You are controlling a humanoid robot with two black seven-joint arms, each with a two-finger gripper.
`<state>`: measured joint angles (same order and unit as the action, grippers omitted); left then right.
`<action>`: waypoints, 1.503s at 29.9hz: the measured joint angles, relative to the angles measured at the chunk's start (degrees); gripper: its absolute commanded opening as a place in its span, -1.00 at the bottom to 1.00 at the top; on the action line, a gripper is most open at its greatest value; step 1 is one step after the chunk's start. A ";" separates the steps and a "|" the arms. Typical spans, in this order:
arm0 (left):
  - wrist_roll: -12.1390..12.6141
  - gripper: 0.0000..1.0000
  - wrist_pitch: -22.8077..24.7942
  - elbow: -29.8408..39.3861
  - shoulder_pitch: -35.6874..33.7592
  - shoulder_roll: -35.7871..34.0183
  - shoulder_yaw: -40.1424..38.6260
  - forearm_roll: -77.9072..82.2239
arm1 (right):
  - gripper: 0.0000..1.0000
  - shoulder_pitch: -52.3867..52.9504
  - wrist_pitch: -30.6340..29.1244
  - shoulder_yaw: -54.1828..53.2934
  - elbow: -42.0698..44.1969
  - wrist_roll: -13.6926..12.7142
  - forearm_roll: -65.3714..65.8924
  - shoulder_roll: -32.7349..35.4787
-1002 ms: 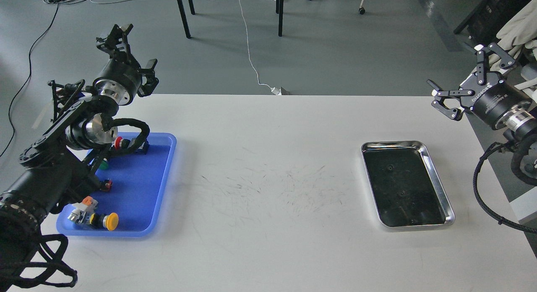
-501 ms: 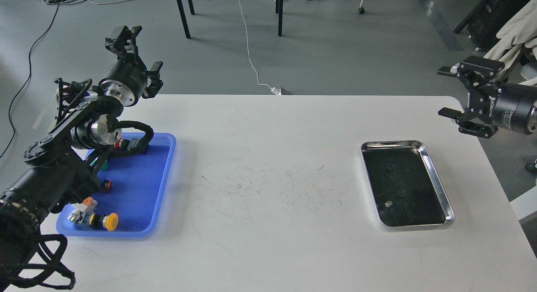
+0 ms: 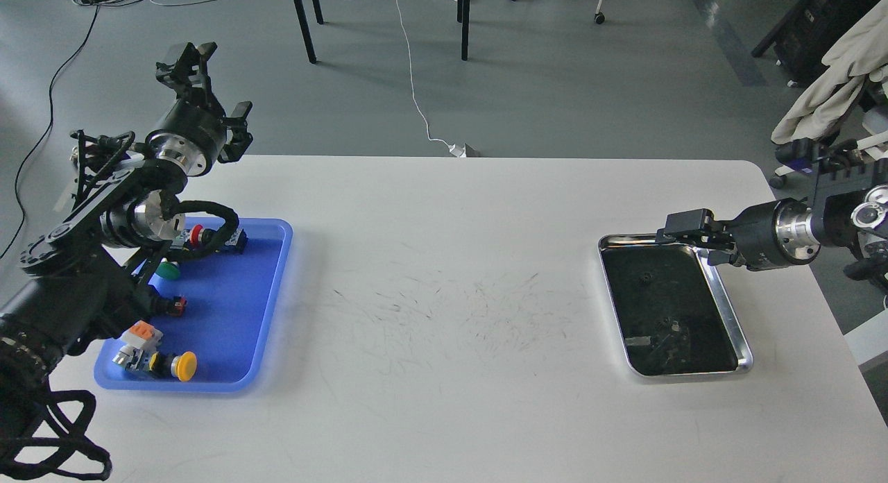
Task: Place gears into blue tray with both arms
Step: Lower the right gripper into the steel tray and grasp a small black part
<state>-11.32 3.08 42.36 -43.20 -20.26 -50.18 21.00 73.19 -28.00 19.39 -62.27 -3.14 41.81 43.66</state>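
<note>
Right black two-finger gripper [image 3: 683, 227] sits at right of frame, over the top edge of the shiny steel tray [image 3: 725, 308]; seen end-on, so cannot tell if its fingers are apart or together. Tiny black ring gears lie in that tray below it: one [image 3: 646, 277] near the top, just under the gripper, another [image 3: 664, 323] lower down. Left black gripper [image 3: 208, 77], upper left, fingers spread, holds nothing. Blue plastic tray [image 3: 229, 302] at left, well apart from gears, holds coloured push-button switches [image 3: 173, 365].

Two trays, blue [image 3: 267, 309] and steel [image 3: 728, 316]; perhaps two gears [image 3: 646, 277]; five switches [image 3: 182, 366].
</note>
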 measured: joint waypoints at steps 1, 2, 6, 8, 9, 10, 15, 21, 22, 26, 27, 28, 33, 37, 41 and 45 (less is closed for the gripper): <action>-0.01 0.97 -0.01 0.00 0.05 -0.02 0.00 0.00 | 0.93 0.45 0.01 1.35 1.16 -0.04 0.04 -1.43; -0.02 0.97 0.00 0.00 0.08 -0.06 0.00 -0.01 | 0.91 0.72 0.03 2.47 2.09 -0.06 0.07 -2.59; -0.03 0.97 0.02 -0.09 0.12 -0.60 0.00 -0.07 | 0.89 1.14 0.29 4.88 5.43 -0.20 0.49 -6.91; -0.03 0.97 0.08 -0.24 0.15 -0.93 0.00 -0.07 | 0.89 1.16 0.31 6.12 7.03 -0.30 1.12 -9.23; -0.03 0.97 0.13 -0.28 0.18 -1.04 0.00 -0.07 | 0.89 1.16 0.31 6.72 7.75 -0.33 1.46 -10.40; -0.03 0.97 0.13 -0.32 0.21 -1.16 0.01 -0.06 | 0.87 1.13 0.31 7.44 8.71 -0.36 1.66 -11.59; -0.08 0.97 0.18 -0.35 0.22 -1.50 0.08 0.00 | 0.86 0.92 0.31 9.35 10.93 -0.37 1.94 -15.85; -0.09 0.97 0.25 -0.36 0.22 -1.69 0.02 0.00 | 0.86 1.22 0.24 12.78 13.53 -0.33 2.16 -20.06; -0.09 0.97 0.25 -0.36 0.22 -1.70 0.01 0.00 | 0.86 1.22 0.20 13.46 14.18 -0.30 2.18 -20.67; -0.10 0.97 0.22 -0.36 0.22 -1.83 0.00 0.00 | 0.85 1.25 0.10 15.34 16.18 -0.25 2.23 -22.92; -0.10 0.97 0.21 -0.36 0.23 -1.93 0.00 0.00 | 0.85 1.25 0.06 15.48 16.51 -0.22 2.23 -23.23; -0.10 0.97 0.19 -0.36 0.24 -2.02 0.00 0.00 | 0.84 1.26 0.03 15.62 16.76 -0.22 2.23 -23.49; -0.11 0.97 0.18 -0.36 0.25 -2.40 0.04 0.00 | 0.74 1.25 0.00 15.98 17.17 -0.14 2.23 -24.34; -0.11 0.97 0.18 -0.36 0.25 -2.57 0.03 -0.06 | 0.69 1.11 0.00 16.05 17.19 -0.09 2.22 -24.41; -0.11 0.97 0.20 -0.36 0.24 -2.74 0.01 -0.08 | 0.55 0.86 0.00 16.13 17.14 -0.03 2.22 -24.41; -0.11 0.97 0.25 -0.35 0.24 -2.97 0.01 -0.09 | 0.44 0.68 0.01 16.20 17.11 -0.03 2.50 -24.42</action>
<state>-11.43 3.32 42.02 -42.95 -23.23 -50.17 20.92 73.87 -27.99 35.59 -45.16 -3.17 44.30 19.25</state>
